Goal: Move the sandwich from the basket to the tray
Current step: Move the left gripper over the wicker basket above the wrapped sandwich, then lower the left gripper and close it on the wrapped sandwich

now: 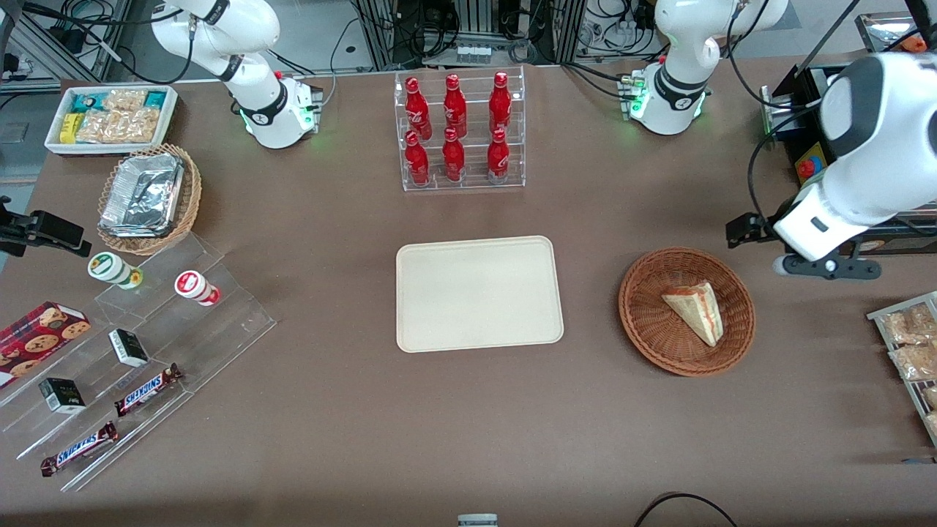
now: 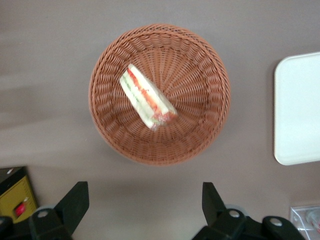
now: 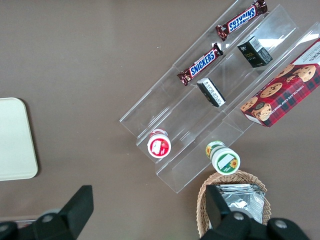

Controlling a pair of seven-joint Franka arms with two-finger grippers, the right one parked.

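Observation:
The sandwich [image 1: 695, 311] is a pale wrapped wedge with red, orange and green filling; it lies in the round reddish-brown wicker basket [image 1: 644, 329] toward the working arm's end of the table. The cream rectangular tray [image 1: 479, 293] lies flat and bare mid-table beside the basket. My left gripper [image 1: 827, 267] hovers high, just off the basket's rim and farther from the front camera than the sandwich. In the left wrist view the gripper [image 2: 145, 205] is open wide and empty, short of the basket [image 2: 200, 135], with the sandwich [image 2: 146, 97] and a tray corner [image 2: 300, 110] visible.
A clear rack of red bottles [image 1: 461, 132] stands farther from the front camera than the tray. A rack of snack packets [image 1: 911, 344] and a black box with a red button [image 1: 812, 165] sit near the working arm. Acrylic steps with candy bars [image 1: 146, 388] lie toward the parked arm's end.

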